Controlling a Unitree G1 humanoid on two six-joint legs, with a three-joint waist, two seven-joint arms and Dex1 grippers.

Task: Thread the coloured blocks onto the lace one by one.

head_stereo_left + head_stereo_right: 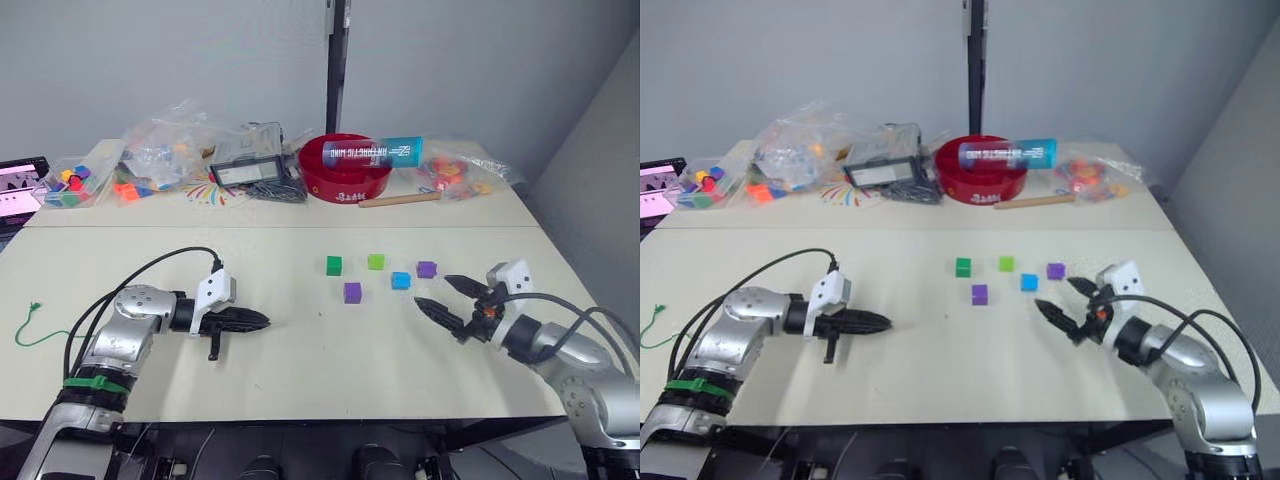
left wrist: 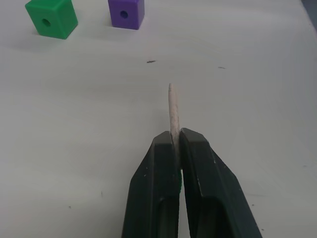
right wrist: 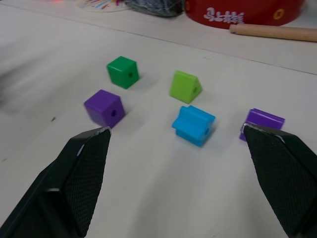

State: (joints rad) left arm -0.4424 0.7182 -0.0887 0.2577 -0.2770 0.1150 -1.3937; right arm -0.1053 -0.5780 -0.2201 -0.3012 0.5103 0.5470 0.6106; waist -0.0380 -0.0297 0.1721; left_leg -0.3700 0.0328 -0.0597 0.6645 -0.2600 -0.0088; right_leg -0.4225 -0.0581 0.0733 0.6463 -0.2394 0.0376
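Blocks lie loose on the desk (image 1: 300,350), the blue block (image 3: 194,125) nearest the right gripper (image 3: 183,183), jaws spread wide. Left gripper (image 2: 177,141) pinches the lace tip (image 2: 173,109). Better to grasp the blue block leaving its hole free.
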